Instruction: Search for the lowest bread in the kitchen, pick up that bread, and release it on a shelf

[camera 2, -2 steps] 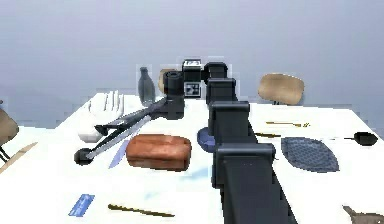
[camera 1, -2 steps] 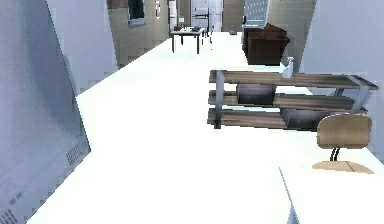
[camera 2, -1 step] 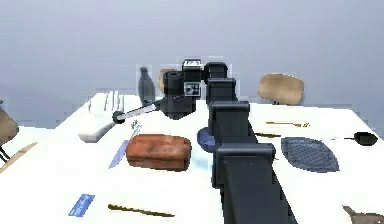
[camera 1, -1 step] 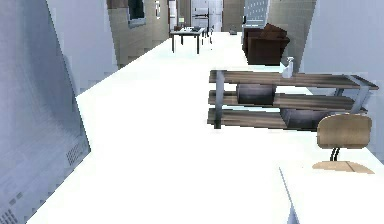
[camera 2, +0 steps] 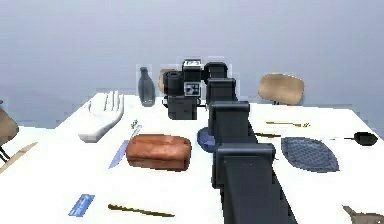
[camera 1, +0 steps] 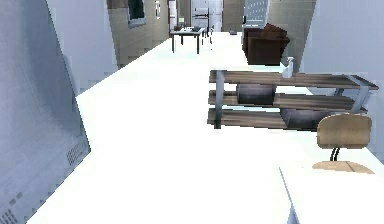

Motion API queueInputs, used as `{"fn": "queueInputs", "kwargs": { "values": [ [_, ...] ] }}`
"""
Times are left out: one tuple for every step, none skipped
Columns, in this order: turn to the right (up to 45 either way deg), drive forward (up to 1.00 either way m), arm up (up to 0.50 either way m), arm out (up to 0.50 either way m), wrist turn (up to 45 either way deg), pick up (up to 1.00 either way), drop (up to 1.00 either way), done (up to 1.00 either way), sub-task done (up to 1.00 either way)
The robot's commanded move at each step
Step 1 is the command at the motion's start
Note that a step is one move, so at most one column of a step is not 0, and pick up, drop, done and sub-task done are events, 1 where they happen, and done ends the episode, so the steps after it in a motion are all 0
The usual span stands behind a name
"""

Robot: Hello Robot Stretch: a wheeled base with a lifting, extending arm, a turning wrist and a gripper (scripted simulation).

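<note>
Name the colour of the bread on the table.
The bread is reddish brown, clearest in the arm side view.

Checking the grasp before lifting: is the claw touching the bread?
Apart. The arm side view shows a strip of bare tabletop between the claw and the bread.

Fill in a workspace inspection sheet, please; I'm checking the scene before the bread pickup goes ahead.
Surface: white table, laid with tableware.
Job's things: brown loaf lying on the table; three-tier shelf ahead across the floor.
Clutter: white hand sculpture, bottle, grey plate, scattered cutlery.
Grippers: gripper seen beyond the loaf, near the bottle; cannot tell whether it holds anything.
Cables: nothing seen.
Surroundings: wooden chair behind the table; white floor; dark table far off.
</note>
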Motion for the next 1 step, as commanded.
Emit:
{"fn": "queueInputs", "kwargs": {
  "values": [
    [0.0, 0.0, 0.0, 0.0, 3.0, 0.0, 0.0, 0.0, 0.0]
  ]
}}
